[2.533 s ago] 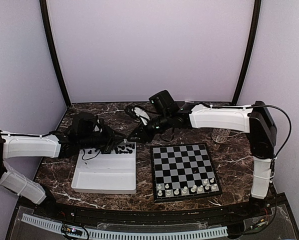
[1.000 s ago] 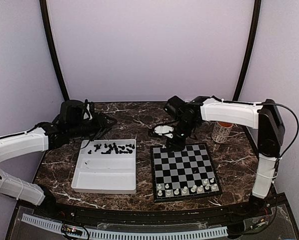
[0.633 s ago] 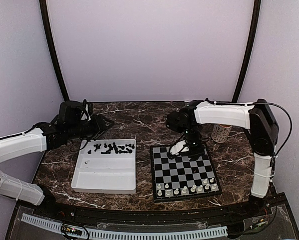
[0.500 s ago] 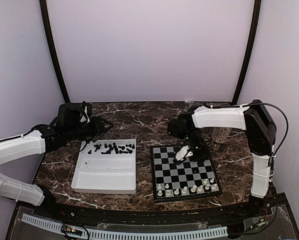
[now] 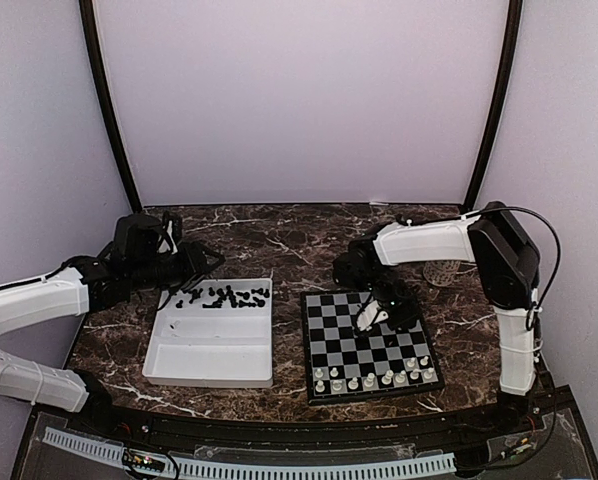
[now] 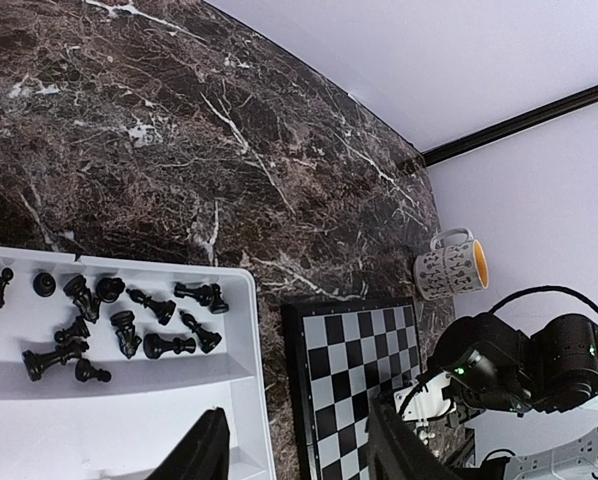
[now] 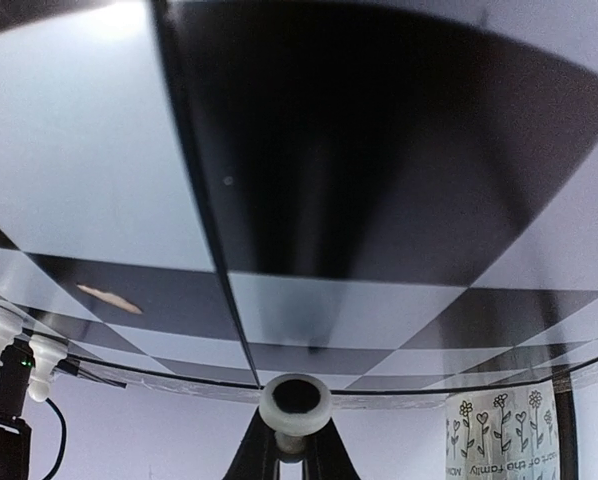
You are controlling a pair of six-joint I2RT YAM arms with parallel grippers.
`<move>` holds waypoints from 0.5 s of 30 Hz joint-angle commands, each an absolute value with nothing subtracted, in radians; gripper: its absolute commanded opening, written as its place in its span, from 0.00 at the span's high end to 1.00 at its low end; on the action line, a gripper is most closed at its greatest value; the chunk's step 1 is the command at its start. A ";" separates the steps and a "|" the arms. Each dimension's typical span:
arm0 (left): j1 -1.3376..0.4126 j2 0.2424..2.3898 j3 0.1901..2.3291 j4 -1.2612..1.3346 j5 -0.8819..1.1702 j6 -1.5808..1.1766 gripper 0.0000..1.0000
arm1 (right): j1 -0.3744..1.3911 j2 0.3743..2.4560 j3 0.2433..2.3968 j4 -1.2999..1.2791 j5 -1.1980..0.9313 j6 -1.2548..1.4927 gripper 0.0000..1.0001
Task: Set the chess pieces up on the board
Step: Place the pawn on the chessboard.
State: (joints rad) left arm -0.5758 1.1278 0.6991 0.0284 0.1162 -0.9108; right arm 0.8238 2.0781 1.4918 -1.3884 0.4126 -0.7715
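**Right wrist view: white piece pinched low over the board**

- Right gripper (image 7: 293, 440): closed tight on one white piece (image 7: 294, 400). Its round pale end shows between the fingertips, just off the board (image 7: 109, 150). Overhead view puts this over the middle-right squares.
- Left gripper (image 6: 294, 455): jaws partly apart and nothing in them. It hovers by the far edge of the white tray (image 6: 244, 380).
- Other white pieces (image 5: 374, 377): upright along the board's near edge.
- Black pieces (image 6: 129, 325): loose at the tray's far end, several lying on their sides.
- Handling, my guess: hard smooth plastic, very light, and narrow enough to twist or pop out of a pinch. Standing pieces are best taken from above by the head or neck and kept vertical so the base lands flat. Toppled black ones are best gripped across the stem.
- Writing: mug (image 7: 499, 440) has a flower print and sideways lettering. Only "of the family" seems legible. No brand seen on board or tray.
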 commanded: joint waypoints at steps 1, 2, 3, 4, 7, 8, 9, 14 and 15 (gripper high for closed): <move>-0.571 1.112 0.681 0.050 0.134 -0.904 0.51 | 0.831 2.100 1.502 -1.417 0.422 -0.742 0.93; -0.571 1.113 0.680 0.051 0.134 -0.905 0.50 | 0.831 2.099 1.502 -1.417 0.420 -0.740 0.91; -0.571 1.113 0.679 0.052 0.137 -0.905 0.50 | 0.831 2.098 1.503 -1.417 0.420 -0.739 0.88; -0.571 1.114 0.678 0.052 0.138 -0.906 0.51 | 0.831 2.096 1.505 -1.417 0.418 -0.739 0.87; -0.570 1.112 0.675 0.052 0.136 -0.906 0.51 | 0.831 2.089 1.506 -1.417 0.413 -0.739 0.84; -0.570 1.113 0.674 0.054 0.136 -0.907 0.51 | 0.831 2.087 1.507 -1.417 0.411 -0.739 0.83; -0.571 1.114 0.674 0.055 0.137 -0.908 0.51 | 0.831 2.086 1.508 -1.417 0.406 -0.739 0.83; -0.570 1.118 0.671 0.060 0.142 -0.911 0.51 | 0.831 2.084 1.512 -1.417 0.391 -0.733 0.82; -0.570 1.117 0.671 0.060 0.142 -0.911 0.50 | 0.831 2.083 1.516 -1.418 0.387 -0.730 0.81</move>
